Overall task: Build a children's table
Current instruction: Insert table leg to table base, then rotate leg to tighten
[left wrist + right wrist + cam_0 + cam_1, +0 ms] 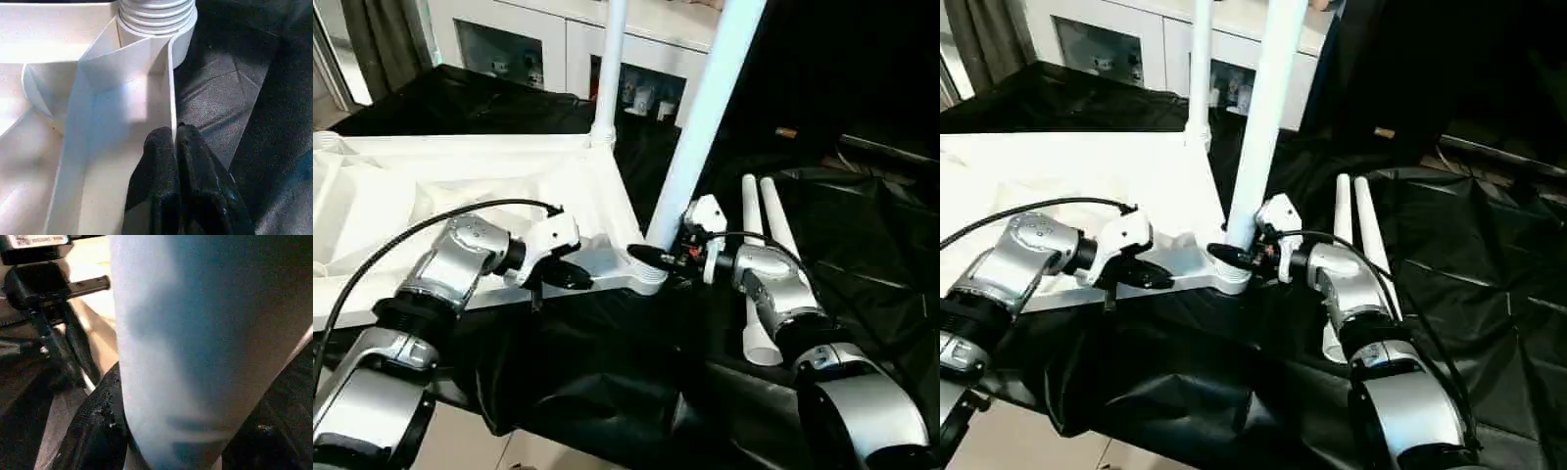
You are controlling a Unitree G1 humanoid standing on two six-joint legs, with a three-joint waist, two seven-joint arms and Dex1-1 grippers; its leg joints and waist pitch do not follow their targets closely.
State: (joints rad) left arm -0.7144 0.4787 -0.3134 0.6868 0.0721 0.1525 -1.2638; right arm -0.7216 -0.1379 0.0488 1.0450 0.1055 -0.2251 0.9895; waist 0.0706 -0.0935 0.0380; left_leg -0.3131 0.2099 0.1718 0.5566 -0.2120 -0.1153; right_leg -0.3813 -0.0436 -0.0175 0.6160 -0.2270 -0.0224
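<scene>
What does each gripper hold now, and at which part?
Left gripper: pinches the table top's thin side wall near the corner. Right gripper: clasps the tilted leg just above its socket.

Black sheet (862,245): table top (401,186), two loose legs (766,235).

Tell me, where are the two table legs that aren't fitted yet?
The two spare legs lie side by side on the black sheet, just beyond the right gripper and to the right of the upturned tabletop.
</scene>
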